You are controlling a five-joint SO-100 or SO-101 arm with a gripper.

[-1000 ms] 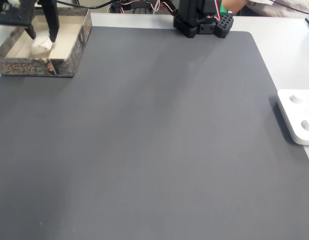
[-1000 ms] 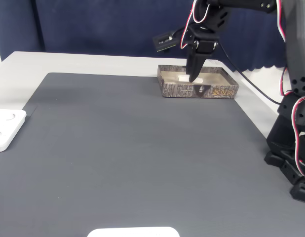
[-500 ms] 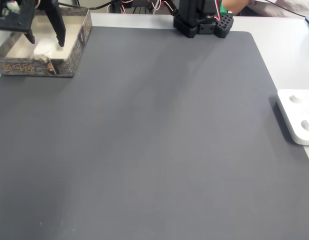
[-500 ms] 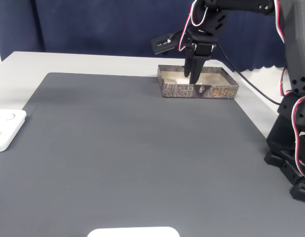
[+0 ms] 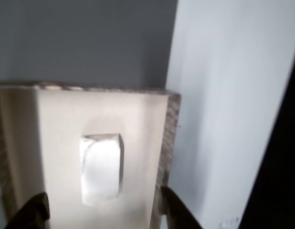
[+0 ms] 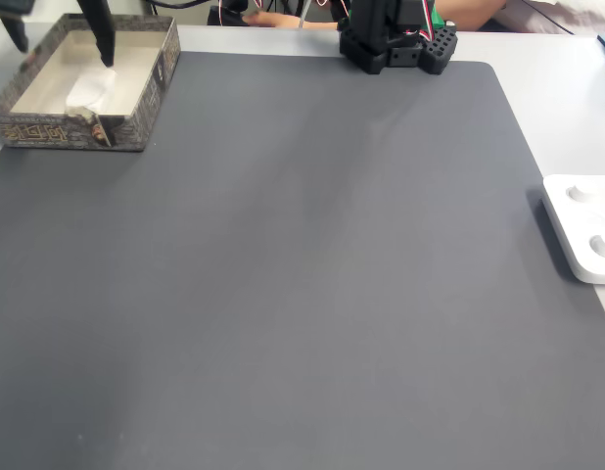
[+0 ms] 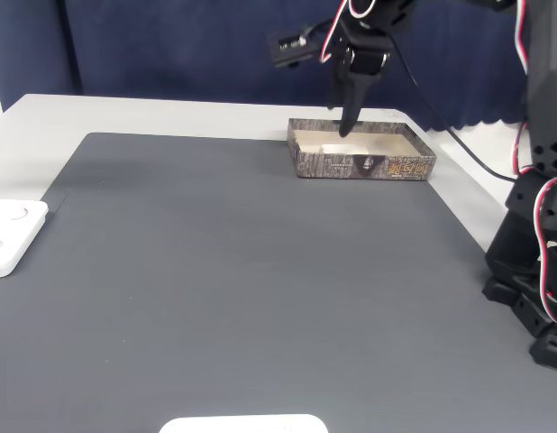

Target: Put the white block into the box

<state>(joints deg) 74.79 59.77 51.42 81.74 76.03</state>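
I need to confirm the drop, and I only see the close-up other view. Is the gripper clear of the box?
Observer: Yes, as far as I can tell. In a fixed view the gripper hangs open over the box, fingertips about at rim height.
Operator: Anything else on the table near the way back?
Observer: A white device lies at the mat's right edge in a fixed view, far from the box.

Black arm reaching out from its base (image 7: 531, 271), end effector (image 7: 344, 126) pointing downward, fingers (image 6: 104, 34) spread apart and empty, dark fingertips (image 5: 178, 210) at other view's lower edge
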